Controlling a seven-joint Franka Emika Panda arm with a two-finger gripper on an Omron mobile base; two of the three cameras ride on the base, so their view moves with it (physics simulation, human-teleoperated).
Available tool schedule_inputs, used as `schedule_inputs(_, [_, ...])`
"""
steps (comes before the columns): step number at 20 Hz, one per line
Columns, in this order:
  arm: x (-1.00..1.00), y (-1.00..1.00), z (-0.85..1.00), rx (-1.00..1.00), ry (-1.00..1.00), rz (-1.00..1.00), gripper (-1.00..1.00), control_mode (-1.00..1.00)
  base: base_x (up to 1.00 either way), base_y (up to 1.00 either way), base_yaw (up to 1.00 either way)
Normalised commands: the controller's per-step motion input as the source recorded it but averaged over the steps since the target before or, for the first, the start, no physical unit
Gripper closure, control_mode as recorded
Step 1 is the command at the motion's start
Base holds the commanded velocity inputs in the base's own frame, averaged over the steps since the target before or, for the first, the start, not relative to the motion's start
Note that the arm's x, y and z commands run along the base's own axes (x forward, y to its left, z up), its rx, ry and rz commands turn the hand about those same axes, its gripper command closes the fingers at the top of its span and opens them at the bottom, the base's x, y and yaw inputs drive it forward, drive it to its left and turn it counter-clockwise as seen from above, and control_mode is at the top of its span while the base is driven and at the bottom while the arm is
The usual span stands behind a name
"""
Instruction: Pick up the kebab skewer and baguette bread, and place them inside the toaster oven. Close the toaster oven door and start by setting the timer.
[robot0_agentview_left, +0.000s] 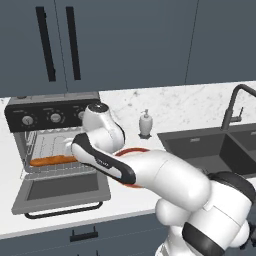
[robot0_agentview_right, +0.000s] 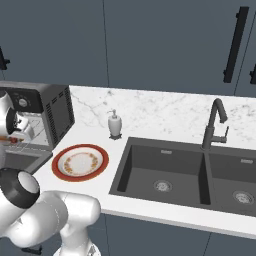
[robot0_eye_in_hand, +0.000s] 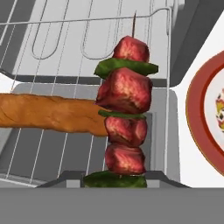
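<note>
While the thin stick of red meat chunks and green pepper bits, the kebab skewer, stands close in front of the hand camera, it hangs over the wire rack at the mouth of the boxy grey-and-black toaster oven. Its lowest green chunk sits right at the bottom of the hand view, where the two finger tips are, so the gripper looks closed on the skewer, though the tips are hidden behind the food. Next to the skewer, the long orange-brown baguette bread lies flat across the rack, and one end of it goes behind the meat chunks. Below the rack, the flat grey toaster oven door with its dark glass and black bar handle hangs open. Three silver knobs sit on the black top panel. Beside the oven, a round plate with a red rim rests on the white marble counter. Behind the plate stands a small white soap bottle, and a dark double sink with a black tap lies further along.
</note>
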Motion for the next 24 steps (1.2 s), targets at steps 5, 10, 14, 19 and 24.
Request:
schedule_inputs(5, [0.23, 0.18, -0.20, 0.00, 0.00, -0.08, 1.00, -1.00, 0.00, 0.00, 0.00])
schedule_inputs(10, [0.13, 0.09, -0.12, 0.00, 0.00, -0.06, 1.00, -1.00, 0.00, 0.00, 0.00])
schedule_inputs(14, [0.11, 0.04, 0.00, 0.00, 0.00, -0.04, 1.00, -1.00, 0.00, 0.00, 0.00])
schedule_inputs(19, [0.00, 0.00, -0.01, 0.01, 0.00, -0.05, 1.00, -1.00, 0.00, 0.00, 0.00])
schedule_inputs(24, [0.00, 0.00, -0.07, 0.00, 0.00, -0.07, 1.00, -1.00, 0.00, 0.00, 0.00])
